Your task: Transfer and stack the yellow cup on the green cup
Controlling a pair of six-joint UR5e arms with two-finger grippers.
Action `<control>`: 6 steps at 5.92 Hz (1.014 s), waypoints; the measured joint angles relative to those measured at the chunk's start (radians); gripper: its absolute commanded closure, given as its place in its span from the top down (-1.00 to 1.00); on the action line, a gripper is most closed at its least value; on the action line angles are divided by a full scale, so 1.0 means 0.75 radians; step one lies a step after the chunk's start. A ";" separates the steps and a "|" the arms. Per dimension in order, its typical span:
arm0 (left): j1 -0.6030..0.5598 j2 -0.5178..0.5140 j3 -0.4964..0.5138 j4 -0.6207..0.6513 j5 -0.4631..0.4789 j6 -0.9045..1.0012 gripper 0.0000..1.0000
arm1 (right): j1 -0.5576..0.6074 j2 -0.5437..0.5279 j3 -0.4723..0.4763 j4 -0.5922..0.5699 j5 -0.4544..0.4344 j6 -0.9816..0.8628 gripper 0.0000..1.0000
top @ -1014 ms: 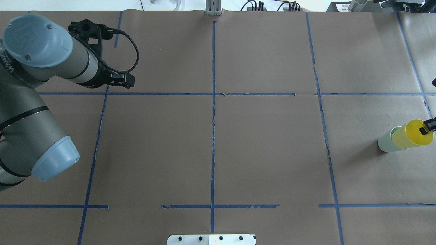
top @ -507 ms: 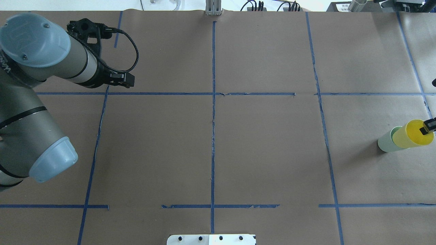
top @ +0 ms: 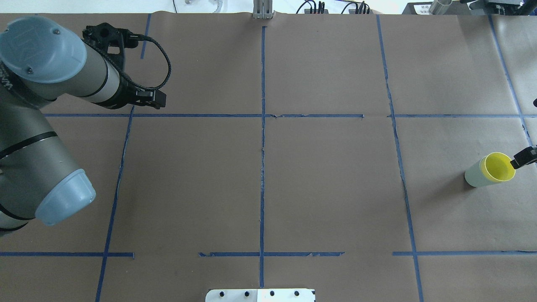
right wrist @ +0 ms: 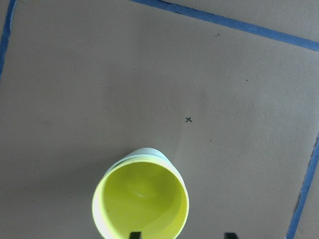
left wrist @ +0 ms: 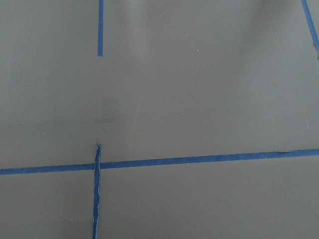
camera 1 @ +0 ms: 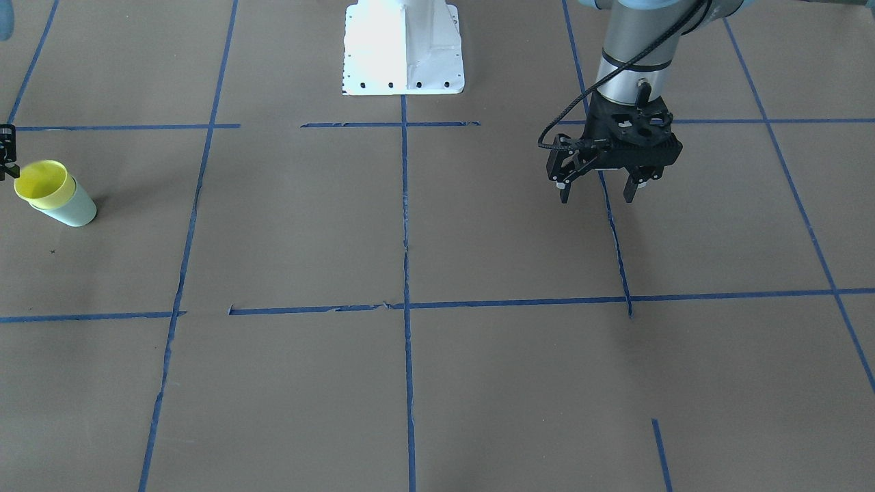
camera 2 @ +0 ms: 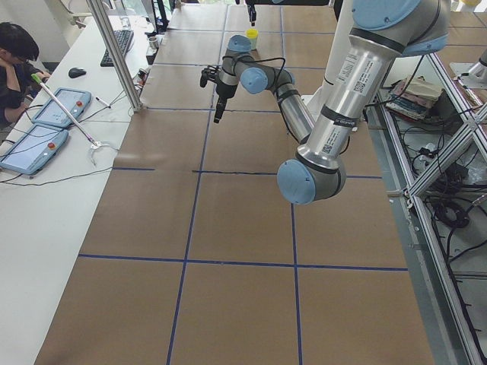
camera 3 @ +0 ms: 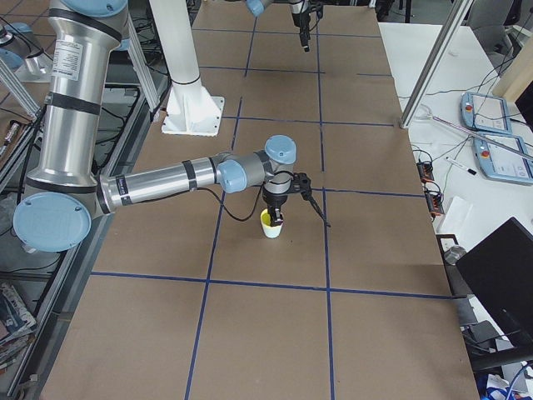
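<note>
The yellow cup [top: 498,167] sits nested inside the green cup [top: 473,177] at the table's far right, both upright. They also show in the front view, yellow cup [camera 1: 39,181] in green cup [camera 1: 74,209]. My right gripper [top: 524,157] hangs just above the yellow rim. In the right wrist view its fingertips [right wrist: 134,234] stand wide apart astride the near wall of the yellow cup [right wrist: 142,201], without touching it: open. My left gripper [camera 1: 596,195] is open and empty above the tape lines, far from the cups.
Brown paper with blue tape grid lines [top: 263,126] covers the table. The white robot base plate [camera 1: 403,48] is at the robot's edge. Operators' tablets [camera 2: 42,125] lie on a side table beyond the far edge.
The yellow cup has dropped deeper into the green cup and stands lower. My right gripper has let go of its rim. The left arm has barely moved.
</note>
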 measured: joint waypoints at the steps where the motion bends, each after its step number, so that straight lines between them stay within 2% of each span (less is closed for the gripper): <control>1: -0.005 0.004 0.000 0.000 -0.042 0.032 1.00 | 0.019 -0.009 -0.002 0.000 0.002 -0.003 1.00; 3: -0.100 0.091 0.003 0.002 -0.206 0.309 1.00 | 0.103 -0.063 0.000 0.002 0.008 -0.045 1.00; 4: -0.229 0.183 0.008 0.005 -0.329 0.563 1.00 | 0.174 -0.109 -0.002 0.000 0.011 -0.147 1.00; 6: -0.599 0.414 0.070 0.028 -0.582 1.137 1.00 | 0.329 -0.198 0.005 -0.043 0.043 -0.301 1.00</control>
